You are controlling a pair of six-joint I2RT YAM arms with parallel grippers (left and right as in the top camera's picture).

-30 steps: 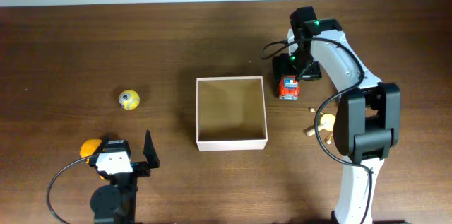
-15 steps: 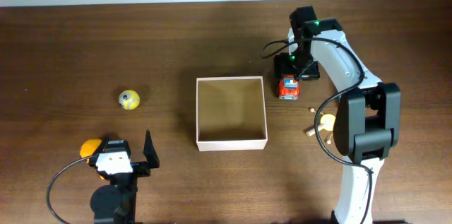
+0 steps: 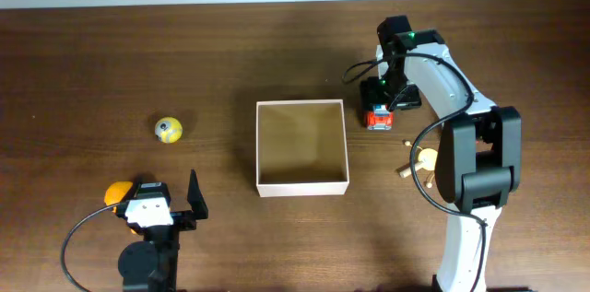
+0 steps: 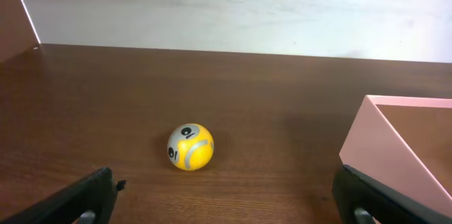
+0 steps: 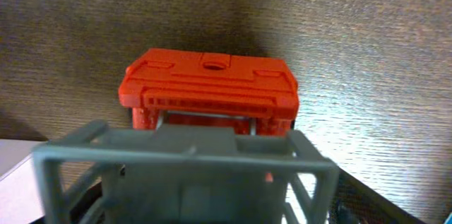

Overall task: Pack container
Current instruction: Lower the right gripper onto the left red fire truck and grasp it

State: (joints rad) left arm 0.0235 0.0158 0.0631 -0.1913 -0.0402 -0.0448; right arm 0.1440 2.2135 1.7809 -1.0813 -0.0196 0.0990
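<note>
The box point(image 3: 300, 147) sits empty in the middle of the tabletop point(image 3: 212, 52), open side up. The right claw point(image 3: 379, 108) is down over the red toy point(image 3: 378, 120), which lies just beside the box's right wall near the far corner.

The right wrist view is filled by the toy and a grey frame point(image 5: 183, 146) in front of it. The fingers show only partly, so I cannot tell whether the claw is clamped on the toy or only around it.

That is the main risk. If the hold is shallow or off-centre on the ridged red body, the toy could tilt or slip out on the lift and drop to the tabletop (or onto the rim).

The toy also lies very near the thin white wall. A sideways carry begun too low could catch that wall and shove the box, which looks light, out of place.

The left claw point(image 4: 222, 185) stands wide apart and holds nothing, raised at the near left and facing the ball point(image 4: 190, 147). The ball is round and would likely roll off at a glancing touch. An orange toy point(image 3: 115, 192) lies just beside the left wrist, where a careless swing could knock it away.
</note>
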